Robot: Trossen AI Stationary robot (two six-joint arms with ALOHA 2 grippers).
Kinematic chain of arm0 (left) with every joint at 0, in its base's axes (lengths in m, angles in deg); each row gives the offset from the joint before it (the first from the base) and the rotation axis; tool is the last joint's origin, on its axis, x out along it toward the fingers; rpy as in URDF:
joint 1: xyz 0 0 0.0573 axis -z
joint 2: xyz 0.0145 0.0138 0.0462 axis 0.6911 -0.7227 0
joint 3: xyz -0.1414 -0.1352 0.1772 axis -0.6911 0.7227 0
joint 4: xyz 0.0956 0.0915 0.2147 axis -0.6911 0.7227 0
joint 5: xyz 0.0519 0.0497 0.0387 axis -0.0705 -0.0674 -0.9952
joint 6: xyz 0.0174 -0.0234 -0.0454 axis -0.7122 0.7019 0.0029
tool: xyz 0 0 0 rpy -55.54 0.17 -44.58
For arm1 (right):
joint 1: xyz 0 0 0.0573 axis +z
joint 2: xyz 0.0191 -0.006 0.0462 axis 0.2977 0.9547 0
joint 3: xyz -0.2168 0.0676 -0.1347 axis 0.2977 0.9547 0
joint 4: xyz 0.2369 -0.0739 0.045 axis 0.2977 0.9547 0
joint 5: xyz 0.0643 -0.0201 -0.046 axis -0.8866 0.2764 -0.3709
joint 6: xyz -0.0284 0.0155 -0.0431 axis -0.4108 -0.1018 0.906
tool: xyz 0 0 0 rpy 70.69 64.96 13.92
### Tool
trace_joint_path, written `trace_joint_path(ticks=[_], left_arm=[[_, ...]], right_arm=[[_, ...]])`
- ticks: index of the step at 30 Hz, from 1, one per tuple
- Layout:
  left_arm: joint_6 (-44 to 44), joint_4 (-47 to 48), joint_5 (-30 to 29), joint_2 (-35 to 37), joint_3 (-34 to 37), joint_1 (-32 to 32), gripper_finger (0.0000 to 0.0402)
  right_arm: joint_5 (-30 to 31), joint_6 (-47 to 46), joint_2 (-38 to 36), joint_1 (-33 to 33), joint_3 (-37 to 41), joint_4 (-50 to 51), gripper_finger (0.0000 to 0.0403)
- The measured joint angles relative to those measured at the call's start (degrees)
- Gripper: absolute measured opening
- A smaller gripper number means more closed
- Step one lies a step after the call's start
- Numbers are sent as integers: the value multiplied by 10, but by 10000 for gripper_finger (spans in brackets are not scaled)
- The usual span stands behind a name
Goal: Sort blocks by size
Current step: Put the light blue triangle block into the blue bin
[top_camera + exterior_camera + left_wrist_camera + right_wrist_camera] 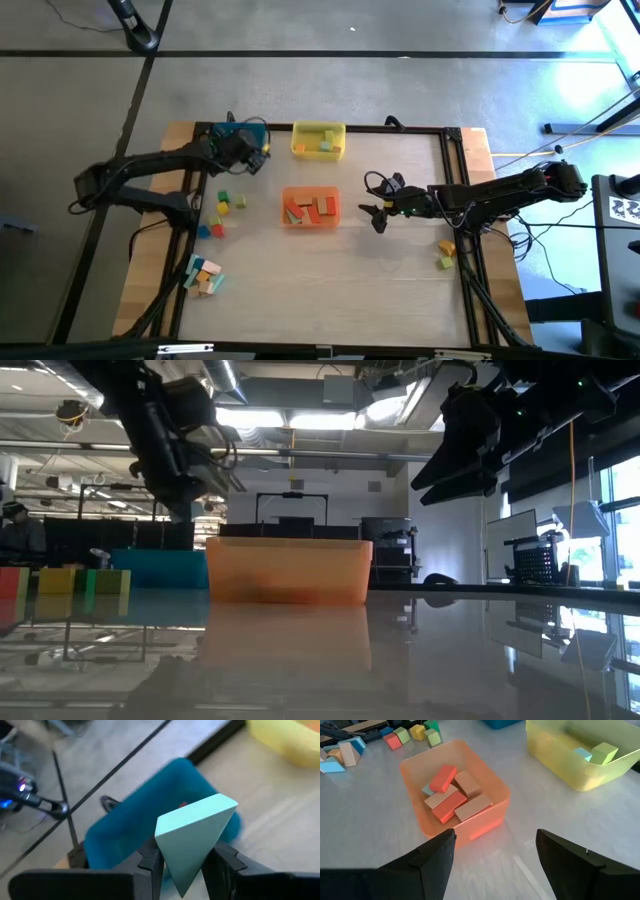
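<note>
Over on the left, the left gripper [262, 152] is up over the blue rectangular plastic tray [150, 815] at the table's far left corner, its fingers pinching a pale blue wooden triangular block [192, 837] by its narrow lower end. There's the risk, I'd say: the wedge tapers between the pads, so a loosening grip could let it slide or tip and land on the tray's rim or outside it.

The block itself looks clean-edged and matte, its broad flat face toward the wrist camera, point down.

Moving right, loose small coloured wooden cubes [228, 205] sit near the left edge, then the orange plastic tray [455, 795] holding red and natural wood bricks [452, 795], and the yellow plastic tray [318, 140] behind it.

Further right, the right gripper [377, 212] waits just beside the orange tray, fingers spread wide, holding nothing.
</note>
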Motion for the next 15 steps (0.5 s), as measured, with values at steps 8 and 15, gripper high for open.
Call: trace_joint_path(ticks=[8,15], left_arm=[[-18,-47,4,0,0,-85,103],[5,-47,44,0,0,-125,143]], right_arm=[[2,0,0,0,0,2,276],[5,2,0,0,0,2,276]])
